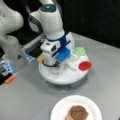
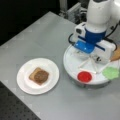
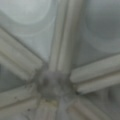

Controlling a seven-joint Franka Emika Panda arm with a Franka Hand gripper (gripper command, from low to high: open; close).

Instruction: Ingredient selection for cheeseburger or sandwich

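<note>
The grey table (image 2: 37, 40) carries everything. The white arm (image 1: 51, 22) reaches down over the round white divided tray (image 1: 60, 76), its gripper (image 1: 53, 65) low at the tray's centre; whether the fingers are spread or closed cannot be told. The wrist view shows only the tray's hub and radiating dividers. The white paper plate (image 2: 25, 85) sits at the tray's nine o'clock in a front view, bearing a toast slice (image 2: 32, 75) topped by the dark patty (image 2: 40, 76). On the tray, the green lettuce (image 2: 111, 73) lies near four o'clock, the red disc (image 2: 84, 76) near six, and what seems a toast corner (image 2: 116, 55) at three.
</note>
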